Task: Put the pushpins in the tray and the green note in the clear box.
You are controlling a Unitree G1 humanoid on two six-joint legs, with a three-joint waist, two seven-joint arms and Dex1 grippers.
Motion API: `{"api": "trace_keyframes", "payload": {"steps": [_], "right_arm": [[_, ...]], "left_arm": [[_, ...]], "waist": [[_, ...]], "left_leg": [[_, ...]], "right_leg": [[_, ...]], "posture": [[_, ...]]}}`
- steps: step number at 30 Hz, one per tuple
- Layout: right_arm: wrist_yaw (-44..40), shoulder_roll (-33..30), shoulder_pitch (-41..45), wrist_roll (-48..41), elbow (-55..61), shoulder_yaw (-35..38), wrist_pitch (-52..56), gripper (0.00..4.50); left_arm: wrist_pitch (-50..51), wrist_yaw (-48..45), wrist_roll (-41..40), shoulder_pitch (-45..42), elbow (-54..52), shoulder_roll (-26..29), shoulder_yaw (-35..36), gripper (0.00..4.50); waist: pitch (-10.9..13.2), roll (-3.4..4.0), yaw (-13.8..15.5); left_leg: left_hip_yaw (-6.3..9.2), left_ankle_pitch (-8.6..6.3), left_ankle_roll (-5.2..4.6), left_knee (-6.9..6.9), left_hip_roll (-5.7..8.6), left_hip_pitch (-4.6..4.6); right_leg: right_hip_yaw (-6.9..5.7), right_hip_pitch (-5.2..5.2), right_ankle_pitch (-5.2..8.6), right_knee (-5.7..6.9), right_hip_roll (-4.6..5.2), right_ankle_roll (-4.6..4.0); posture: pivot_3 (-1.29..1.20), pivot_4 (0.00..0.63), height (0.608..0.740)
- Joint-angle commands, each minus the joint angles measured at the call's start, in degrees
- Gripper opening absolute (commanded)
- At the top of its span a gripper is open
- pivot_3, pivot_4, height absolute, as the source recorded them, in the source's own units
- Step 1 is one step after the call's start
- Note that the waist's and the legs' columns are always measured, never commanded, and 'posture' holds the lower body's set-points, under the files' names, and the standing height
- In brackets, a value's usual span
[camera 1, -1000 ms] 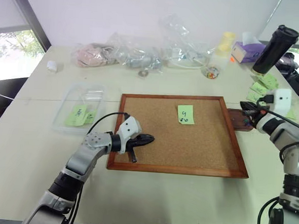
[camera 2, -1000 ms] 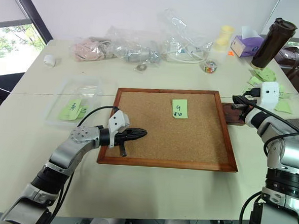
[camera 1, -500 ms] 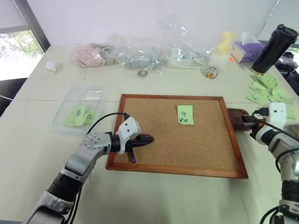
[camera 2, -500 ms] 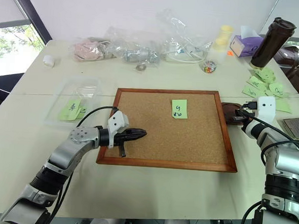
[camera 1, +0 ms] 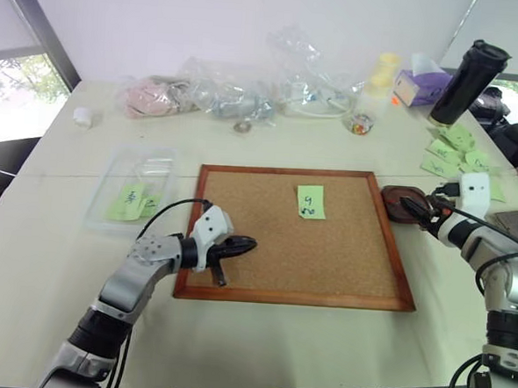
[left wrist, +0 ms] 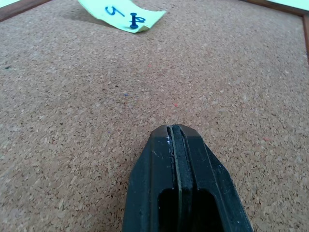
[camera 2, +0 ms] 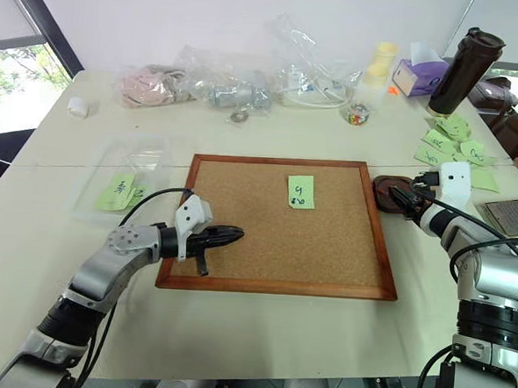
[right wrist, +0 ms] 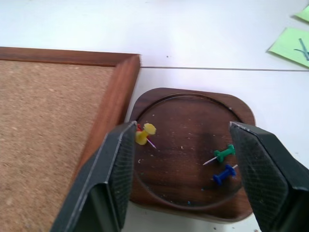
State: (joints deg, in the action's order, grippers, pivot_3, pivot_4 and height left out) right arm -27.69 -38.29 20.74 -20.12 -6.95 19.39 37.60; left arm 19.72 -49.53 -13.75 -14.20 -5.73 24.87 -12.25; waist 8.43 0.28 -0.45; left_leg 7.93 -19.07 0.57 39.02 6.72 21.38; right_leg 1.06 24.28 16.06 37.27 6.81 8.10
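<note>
Fingers on the right gripper [right wrist: 186, 169] just sprang wide apart over the tray [right wrist: 193, 104], so that pin's dropped; yellow, green and blue pushpins [right wrist: 224, 174] lie in the dish. Left gripper [left wrist: 174, 133] is clenched empty over the corkboard [camera 1: 343, 252]. The green note [camera 1: 310, 201] is still pinned there, well short of the clear box [camera 1: 120, 163].

Both arms are built of rounded silver-grey metal segments joined by black collars, with thin black cables looping along the forearms. A white plastic camera housing sits on each wrist. The left gripper [camera 1: 243, 243] and right gripper [right wrist: 188, 169] have matte black, wedge-shaped fingers [right wrist: 118, 164] whose inner pads bear fine cross-hatched texture.
</note>
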Motion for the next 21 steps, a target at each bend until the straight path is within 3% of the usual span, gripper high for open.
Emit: {"api": "trace_keyframes", "payload": {"steps": [1, 14, 21], "right_arm": [[0.4, -1.0, 1.1, 0.1, 1.4, 0.8, -0.5, 3.02], [-1.2, -1.3, 0.4, 5.3, -5.7, -3.3, -7.7, 3.02], [-2.1, -1.9, 1.4, 4.5, -5.0, -1.6, -7.8, 3.02]], "left_arm": [[1.3, 0.9, 0.4, 1.3, -0.1, 1.5, 1.3, 0.0], [2.1, 1.8, 0.0, 0.8, -1.2, 1.0, 0.2, 0.0], [2.2, 1.5, 0.0, 0.6, -1.1, 1.3, 0.3, 0.0]], "waist": [[0.0, 0.0, -0.1], [0.0, 0.0, -0.2], [0.0, 0.0, -0.2]], "left_leg": [[0.0, 0.0, 0.0, 0.0, 0.0, 0.0], [0.0, 0.0, 0.0, 0.0, 0.0, -0.01], [-0.01, 0.0, 0.0, 0.01, 0.0, 0.0]], "right_leg": [[0.0, 0.0, 0.0, 0.0, 0.0, 0.0], [0.0, 0.01, 0.0, 0.0, 0.0, 0.0], [0.0, 0.0, 0.0, 0.01, 0.0, 0.0]], "posture": [[0.0, 0.15, 0.74], [0.0, 0.15, 0.74], [0.0, 0.15, 0.74]]}}
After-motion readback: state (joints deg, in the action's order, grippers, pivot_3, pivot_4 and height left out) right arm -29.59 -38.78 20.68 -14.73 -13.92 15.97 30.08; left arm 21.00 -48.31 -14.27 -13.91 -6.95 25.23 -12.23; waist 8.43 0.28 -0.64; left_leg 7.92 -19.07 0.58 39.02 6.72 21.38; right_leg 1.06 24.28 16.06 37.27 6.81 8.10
